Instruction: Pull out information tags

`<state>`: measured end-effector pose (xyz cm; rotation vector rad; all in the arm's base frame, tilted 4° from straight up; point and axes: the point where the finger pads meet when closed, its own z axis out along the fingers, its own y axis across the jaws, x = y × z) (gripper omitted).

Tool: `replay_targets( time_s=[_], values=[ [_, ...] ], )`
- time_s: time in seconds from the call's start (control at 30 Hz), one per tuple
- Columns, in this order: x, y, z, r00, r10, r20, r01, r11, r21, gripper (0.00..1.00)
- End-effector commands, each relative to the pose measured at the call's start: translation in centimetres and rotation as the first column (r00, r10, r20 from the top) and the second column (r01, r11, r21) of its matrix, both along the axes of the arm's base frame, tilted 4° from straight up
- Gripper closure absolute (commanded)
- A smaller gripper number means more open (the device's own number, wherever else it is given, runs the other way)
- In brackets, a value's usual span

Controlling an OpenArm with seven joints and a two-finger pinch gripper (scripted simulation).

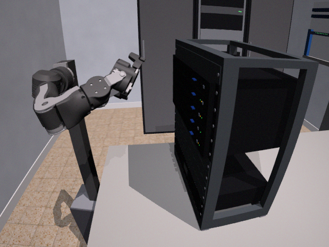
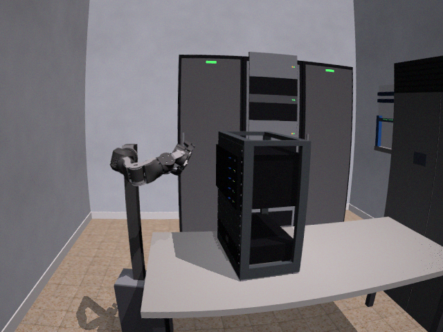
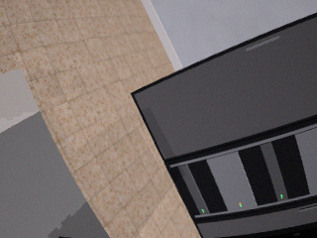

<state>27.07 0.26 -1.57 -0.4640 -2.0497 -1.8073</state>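
The black open-frame rack [image 1: 228, 106] [image 2: 246, 200] stands upright on the grey table [image 1: 132, 226] [image 2: 357, 250]. Its front face holds a column of servers, each with a small blue information tag, from the top tag [image 1: 194, 78] to the bottom tag [image 1: 191, 132]. Tiny yellow dots show beside the second server [image 1: 201, 101], the third server [image 1: 199, 115] and the bottom server [image 1: 198, 143]. Green dots show there too. I cannot tell how far any tag sticks out. My gripper [image 1: 134, 76] [image 2: 185, 157] is open and empty. It hangs in the air left of the rack's upper front, well apart from it.
Tall grey cabinets [image 1: 159, 80] [image 2: 211, 142] [image 3: 218, 113] stand behind the rack and far behind the gripper. The arm's post [image 1: 85, 164] [image 2: 133, 232] stands at the table's left edge. A dark cabinet [image 2: 414, 160] stands at the right.
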Motion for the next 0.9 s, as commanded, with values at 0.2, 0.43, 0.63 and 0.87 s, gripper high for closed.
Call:
replay_targets(
  time_s=[0.2,0.43,0.63,0.87],
  values=[
    [1.1,-2.2,-0.8,0.982,-0.180,0.059,0.181,0.983,-0.017,0.00],
    [2.2,-4.7,-1.8,0.924,-0.362,0.125,0.368,0.929,-0.031,0.00],
    [2.8,-6.2,-2.4,0.867,-0.469,0.169,0.481,0.876,-0.033,0.00],
    [4.2,-9.5,-3.8,0.700,-0.665,0.259,0.693,0.721,-0.019,0.00]
  ],
)
